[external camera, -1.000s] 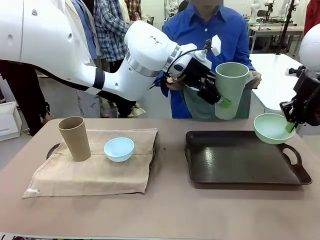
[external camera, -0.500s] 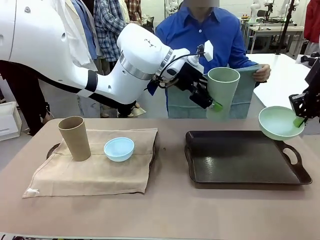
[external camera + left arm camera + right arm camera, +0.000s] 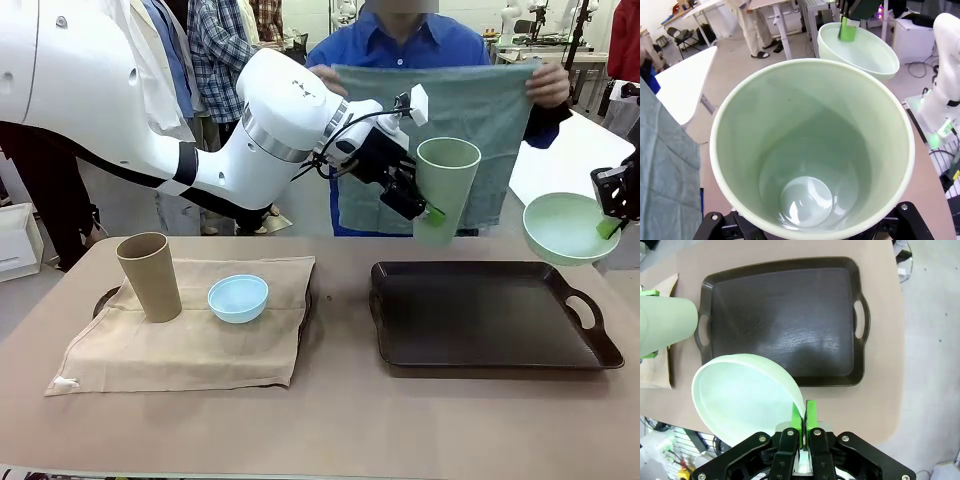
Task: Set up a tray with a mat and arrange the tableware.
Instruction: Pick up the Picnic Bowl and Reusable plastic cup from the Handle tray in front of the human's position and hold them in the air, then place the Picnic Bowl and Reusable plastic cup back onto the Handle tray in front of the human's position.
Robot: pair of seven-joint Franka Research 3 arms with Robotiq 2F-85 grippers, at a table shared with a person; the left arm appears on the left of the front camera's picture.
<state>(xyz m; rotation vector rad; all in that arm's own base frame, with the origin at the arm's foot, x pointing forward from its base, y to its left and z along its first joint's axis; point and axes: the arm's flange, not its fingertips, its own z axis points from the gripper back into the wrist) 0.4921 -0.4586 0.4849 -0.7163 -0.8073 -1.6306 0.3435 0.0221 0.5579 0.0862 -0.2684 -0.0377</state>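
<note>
Left gripper [image 3: 428, 208] grasps pale green cup [image 3: 445, 190], right gripper [image 3: 804, 416] pinches pale green bowl [image 3: 746, 394] rim; both held above dark tray [image 3: 490, 322], clearing it for person's green mat [image 3: 440, 130].

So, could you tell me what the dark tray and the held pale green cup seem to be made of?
Dark tray: probably plastic or lacquered wood, since its dark surface gives soft, streaky reflections. Pale green cup: likely matte plastic or melamine, judging by its even colour, smooth thin rim and faint sheen inside.

Tan cup [image 3: 149, 276] upright on beige mat [image 3: 190, 340], light blue bowl [image 3: 238, 298] beside it. Pale green cup [image 3: 445, 190] and pale green bowl [image 3: 564, 228] aloft (both gripper-held) above empty dark tray [image 3: 485, 318]; teal mat [image 3: 440, 140] spread behind.
</note>
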